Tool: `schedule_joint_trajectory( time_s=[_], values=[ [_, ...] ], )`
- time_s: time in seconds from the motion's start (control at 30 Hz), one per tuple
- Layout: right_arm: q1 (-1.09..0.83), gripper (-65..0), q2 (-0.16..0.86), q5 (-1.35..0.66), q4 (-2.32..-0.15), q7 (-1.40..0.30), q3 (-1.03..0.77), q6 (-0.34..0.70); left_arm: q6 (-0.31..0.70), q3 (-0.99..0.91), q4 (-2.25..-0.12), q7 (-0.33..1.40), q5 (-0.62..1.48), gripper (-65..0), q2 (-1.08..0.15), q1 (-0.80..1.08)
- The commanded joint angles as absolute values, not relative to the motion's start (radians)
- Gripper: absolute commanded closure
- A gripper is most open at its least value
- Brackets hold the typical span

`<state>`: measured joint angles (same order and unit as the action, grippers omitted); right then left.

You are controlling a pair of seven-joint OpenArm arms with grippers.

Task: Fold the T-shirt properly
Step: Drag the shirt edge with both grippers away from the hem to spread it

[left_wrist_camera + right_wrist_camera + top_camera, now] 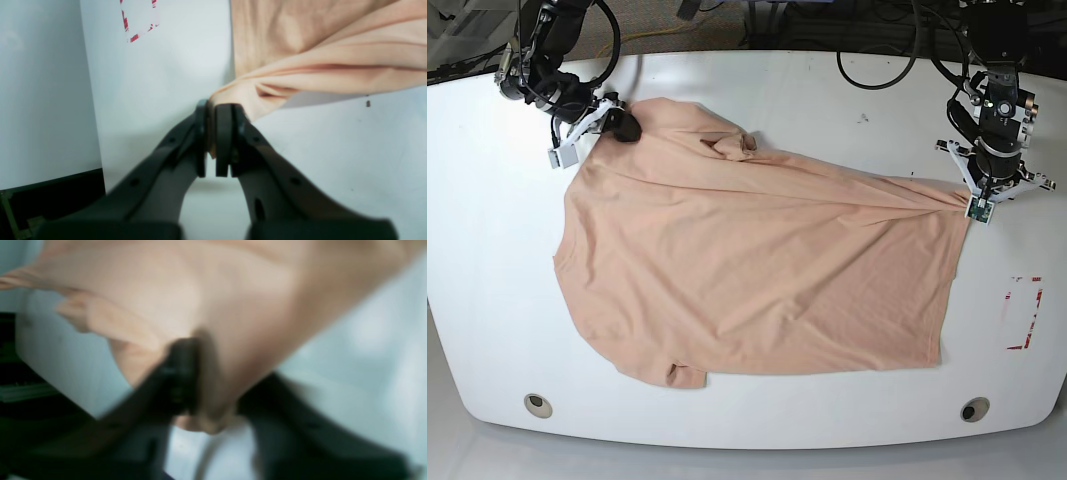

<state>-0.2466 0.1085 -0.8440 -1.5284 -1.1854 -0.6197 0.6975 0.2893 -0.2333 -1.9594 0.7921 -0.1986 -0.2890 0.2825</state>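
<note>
Front edge: rounded white table top (757,420), 2 round metal inserts near its front rim, 1 each side.
Red-striped marker (1023,313): small rectangle outlined in red-and-white tape, beside the hem end of the shirt, just apart from it.
T-shirt (757,270): plain peach short-sleeved T-shirt of thin soft fabric, spread across the middle of the table, 1 sleeve lying at its near edge, the other bunched on its far edge, body mostly flat with creases running toward each far corner.
Left gripper (213,133): black fingers pressed together on a gathered hem corner of the T-shirt; in the wrist view the cloth fans out from between the pads in taut folds and lifts clear of the table there.
Right gripper (200,380): at the far shoulder end of the T-shirt; the wrist view is blurred, but cloth sits between the dark fingers, which are still closing on it.
Step in hand, as judged: far hem corner taken, right gripper still closing on the far shoulder corner, to stretch and carry that edge over.
Doing it well: keep both grips firm, raise the 2 corners level and together, pull lightly apart so the far edge goes straight, then bring it toward the near edge of the T-shirt without dragging the body or trapping the bunched sleeve.
Risk: thin cloth slipping from the blurred right-hand grip.
</note>
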Motion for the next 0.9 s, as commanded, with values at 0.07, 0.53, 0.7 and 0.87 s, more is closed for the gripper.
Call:
schedule_joint_trajectory(
  time_s=[0.07,0.53,0.7,0.87],
  values=[
    [-0.278,0.0,0.143,-0.848,-1.616,-1.194,-0.622,0.698,0.280,-0.240,-1.977,0.753,-0.203,0.0,-0.297,0.277],
    [-0.473,0.0,0.186,-0.849,-1.886,-1.273,-0.621,0.698,0.493,-0.410,-1.995,0.753,-0.203,0.0,-0.288,0.378],
    [-0.490,0.0,0.229,-0.849,-1.886,-1.273,-0.621,0.698,0.572,-0.496,-1.994,0.754,-0.206,0.0,-0.226,0.401],
    [-0.489,0.0,0.236,-0.865,-1.883,-1.268,-0.622,0.698,0.590,-0.496,-1.989,0.754,-0.205,0.0,-0.205,0.412]
  ],
)
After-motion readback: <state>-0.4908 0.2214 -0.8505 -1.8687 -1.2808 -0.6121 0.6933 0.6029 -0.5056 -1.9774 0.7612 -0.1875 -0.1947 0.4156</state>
